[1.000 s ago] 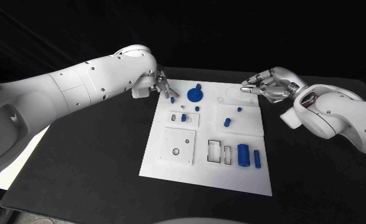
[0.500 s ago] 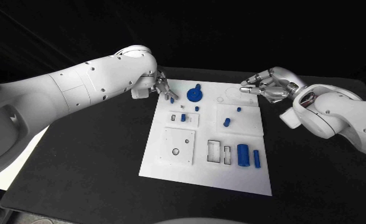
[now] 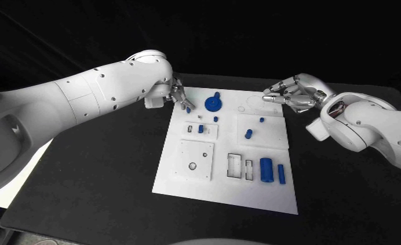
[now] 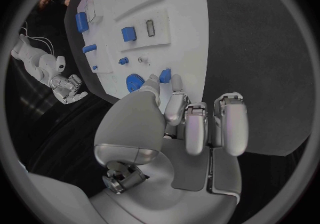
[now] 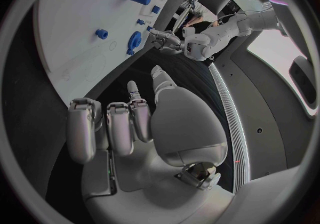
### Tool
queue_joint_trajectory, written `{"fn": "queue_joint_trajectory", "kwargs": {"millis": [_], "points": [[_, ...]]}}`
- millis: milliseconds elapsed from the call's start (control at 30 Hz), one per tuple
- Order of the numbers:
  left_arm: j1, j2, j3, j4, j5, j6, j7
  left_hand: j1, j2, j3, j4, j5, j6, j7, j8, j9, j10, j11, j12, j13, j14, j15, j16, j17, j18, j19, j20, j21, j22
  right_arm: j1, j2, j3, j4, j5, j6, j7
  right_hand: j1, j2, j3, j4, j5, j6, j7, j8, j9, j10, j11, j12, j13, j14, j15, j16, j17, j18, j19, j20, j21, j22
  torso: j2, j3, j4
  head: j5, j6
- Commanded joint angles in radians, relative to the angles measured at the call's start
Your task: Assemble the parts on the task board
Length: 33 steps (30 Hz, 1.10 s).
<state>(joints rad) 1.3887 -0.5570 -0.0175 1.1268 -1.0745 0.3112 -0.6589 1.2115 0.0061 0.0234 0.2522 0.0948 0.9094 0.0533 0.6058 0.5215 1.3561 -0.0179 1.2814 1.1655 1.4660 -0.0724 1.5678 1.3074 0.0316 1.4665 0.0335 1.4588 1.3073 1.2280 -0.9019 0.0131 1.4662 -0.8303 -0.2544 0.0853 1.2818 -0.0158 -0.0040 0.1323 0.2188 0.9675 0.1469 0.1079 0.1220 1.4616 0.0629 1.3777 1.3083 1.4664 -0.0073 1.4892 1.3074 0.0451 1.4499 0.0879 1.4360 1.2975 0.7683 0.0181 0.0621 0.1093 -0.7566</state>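
The task board (image 3: 225,190) lies in the middle of the tabletop (image 3: 100,187); several blue parts (image 3: 266,169) are loose on it, so most assembly seems left; the left hand (image 3: 178,97) has its fingers around a small blue part (image 3: 189,109) at its far left corner; the right hand (image 3: 291,95) hovers empty, fingers loosely curled.

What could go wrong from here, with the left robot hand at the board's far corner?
1. The left robot hand sits right at a small blue part on the task board; a loose pinch might drop or tip it.
2. The blue gear-like disc lies just beside the fingers and may get knocked.
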Motion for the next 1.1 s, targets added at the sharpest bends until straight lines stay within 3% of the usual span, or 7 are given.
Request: {"fn": "queue_joint_trajectory", "kwargs": {"millis": [33,333,400,567,667,900,1100], "points": [[0.0,0.004,-0.001,0.001,0.001,-0.012,0.012,0.022,0.008,0.013,-0.01,-0.002,0.001,-0.001,0.005,0.0,0.003,-0.002,0.001,-0.001,0.105,-0.009,0.003,0.263,0.006,0.046,-0.006,0.005,0.092,-0.001,0.001,0.0,0.0,-0.001,0.013,0.006,-0.002,0.007,-0.004,0.0,-0.002,-0.007,0.0,0.004,0.002,-0.005,-0.001,-0.005,0.147,0.071,-0.007,-0.006,0.119,0.013,-0.008,0.002,-0.005,-0.002,0.0,0.0001,-0.0003,0.0,-0.001],[0.0,0.008,-0.005,0.0,0.003,-0.013,0.014,0.081,0.035,0.054,-0.048,-0.009,-0.006,-0.005,0.007,-0.003,0.002,-0.006,-0.001,-0.003,0.105,-0.012,0.003,0.263,0.006,0.045,-0.009,0.004,0.093,-0.001,0.002,0.0,-0.001,-0.001,0.015,0.005,-0.002,0.007,-0.004,0.0,-0.002,-0.007,0.0,0.004,0.002,-0.005,-0.001,-0.005,0.147,0.071,-0.007,-0.006,0.119,0.013,-0.008,0.002,-0.005,-0.002,0.0,-0.0002,-0.0004,-0.002,-0.001],[0.0,0.008,-0.005,-0.001,0.003,-0.014,0.015,0.108,0.046,0.079,-0.065,-0.039,-0.009,-0.008,0.006,-0.005,0.002,-0.008,-0.002,-0.003,0.105,-0.014,0.003,0.263,0.006,0.045,-0.011,0.004,0.094,-0.001,0.002,0.0,-0.001,-0.001,0.015,0.005,-0.002,0.007,-0.004,0.0,-0.002,-0.007,0.0,0.004,0.002,-0.005,-0.001,-0.005,0.147,0.071,-0.007,-0.006,0.119,0.013,-0.008,0.002,-0.005,-0.002,0.0,-0.0001,-0.0004,-0.002,-0.003],[0.0,0.005,-0.006,-0.001,0.004,-0.018,0.016,0.193,0.058,0.188,-0.13,-0.042,-0.027,-0.01,-0.007,-0.014,-0.005,-0.012,-0.01,-0.007,0.105,-0.02,0.003,0.263,0.006,0.045,-0.018,0.003,0.093,-0.001,0.002,0.0,-0.001,-0.001,0.016,0.005,-0.002,0.007,-0.004,0.0,-0.002,-0.007,0.0,0.004,0.002,-0.005,-0.001,-0.005,0.147,0.071,-0.007,-0.006,0.119,0.013,-0.008,0.002,-0.005,-0.002,0.0,-0.0001,0.0001,-0.002,-0.004],[0.0,0.003,-0.006,0.0,0.006,-0.021,0.018,0.185,0.031,0.289,-0.151,-0.042,-0.032,0.0,-0.007,-0.017,-0.005,-0.007,-0.015,-0.01,0.105,-0.012,0.003,0.263,0.006,0.045,-0.015,0.003,0.095,-0.001,0.002,0.0,-0.002,-0.001,0.017,0.005,-0.002,0.007,-0.004,0.0,-0.002,-0.007,0.0,0.004,0.002,-0.005,-0.001,-0.005,0.147,0.071,-0.007,-0.006,0.119,0.013,-0.008,0.002,-0.005,-0.002,0.0,-0.0002,0.001,-0.002,-0.005],[-0.001,-0.012,-0.006,0.018,0.033,-0.065,0.028,0.052,-0.069,0.586,-0.196,-0.038,-0.039,0.006,0.039,0.006,0.01,-0.003,-0.009,-0.004,0.105,-0.008,0.003,0.263,0.005,0.047,-0.009,0.005,0.101,-0.001,0.004,0.0,-0.003,-0.001,0.018,0.005,-0.002,0.007,-0.004,0.0,-0.002,-0.007,0.0,0.004,0.002,-0.005,-0.001,-0.005,0.147,0.071,-0.007,-0.006,0.119,0.013,-0.008,0.002,-0.005,-0.002,0.0,0.0,0.0005,0.0,-0.006],[-0.004,-0.058,-0.006,0.096,0.069,-0.14,0.027,0.014,-0.089,0.661,-0.226,-0.037,-0.044,0.001,0.063,0.02,0.018,-0.004,-0.004,0.002,0.105,-0.009,0.003,0.263,0.005,0.047,-0.009,0.004,0.102,-0.001,0.005,0.0,-0.005,0.0,0.019,0.004,-0.003,0.008,-0.005,0.001,-0.001,-0.007,0.0,0.004,0.002,-0.004,-0.001,-0.004,0.148,0.071,-0.008,-0.006,0.119,0.013,-0.008,0.002,-0.005,-0.002,0.0,0.0004,0.0008,0.0,-0.008]]}}
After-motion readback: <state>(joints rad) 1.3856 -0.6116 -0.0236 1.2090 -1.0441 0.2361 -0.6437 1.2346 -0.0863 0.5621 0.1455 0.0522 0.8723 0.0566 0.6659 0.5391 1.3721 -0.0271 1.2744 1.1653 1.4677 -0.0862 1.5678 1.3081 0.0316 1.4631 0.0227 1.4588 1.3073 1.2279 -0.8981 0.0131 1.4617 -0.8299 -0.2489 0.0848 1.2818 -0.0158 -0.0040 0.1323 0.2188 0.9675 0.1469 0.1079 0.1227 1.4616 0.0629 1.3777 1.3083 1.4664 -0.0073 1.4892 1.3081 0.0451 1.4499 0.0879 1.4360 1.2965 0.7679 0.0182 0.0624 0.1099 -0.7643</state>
